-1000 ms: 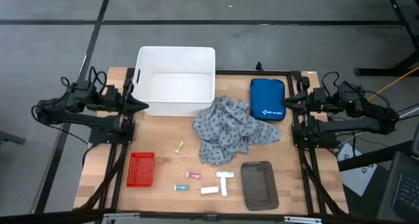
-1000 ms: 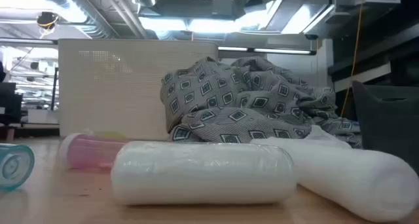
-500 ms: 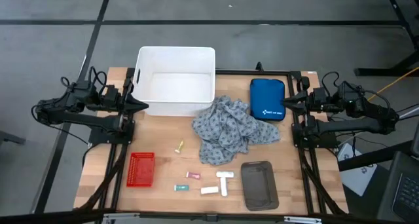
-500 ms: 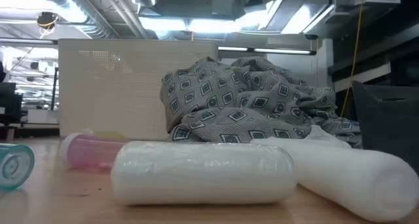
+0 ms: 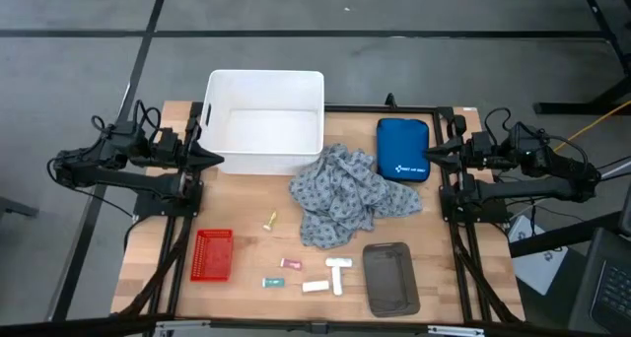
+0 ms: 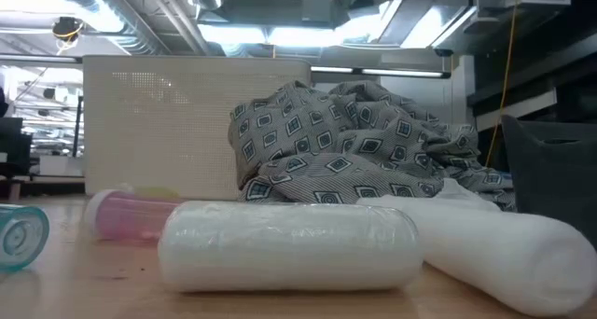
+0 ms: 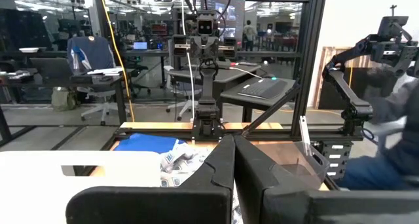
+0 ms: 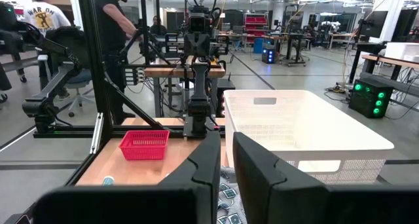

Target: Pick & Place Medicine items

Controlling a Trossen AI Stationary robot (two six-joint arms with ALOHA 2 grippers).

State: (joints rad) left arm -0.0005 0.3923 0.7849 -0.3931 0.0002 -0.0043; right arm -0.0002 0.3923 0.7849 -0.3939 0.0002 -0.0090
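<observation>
The left hand (image 5: 209, 160) is parked at the left edge of the surface (image 5: 246, 248), beside the white bin (image 5: 264, 120); its fingers (image 7: 216, 168) are pressed together and hold nothing. The right hand (image 5: 434, 155) is parked at the right edge, just beside the blue zipped pouch (image 5: 402, 150); its fingers (image 8: 209, 162) stand only a narrow slit apart and are likewise empty. The medicine items lie near the front edge, well apart from both hands: a yellow packet (image 5: 269, 220), a pink tube (image 5: 290, 264), a teal tube (image 5: 270, 282) and white packets (image 5: 327, 276), between the red mesh basket (image 5: 212, 254) and a grey tray (image 5: 390, 278). Risks, as a judgement: the items are small and low, so a poorly aimed grasp may pinch two neighbours or push one away; the round tubes may roll when nudged; the grey patterned cloth (image 5: 350, 194) lies close behind the items and may snag a descending arm. Writing: the pouch carries a white logo, too small to read; no item label is legible.
</observation>
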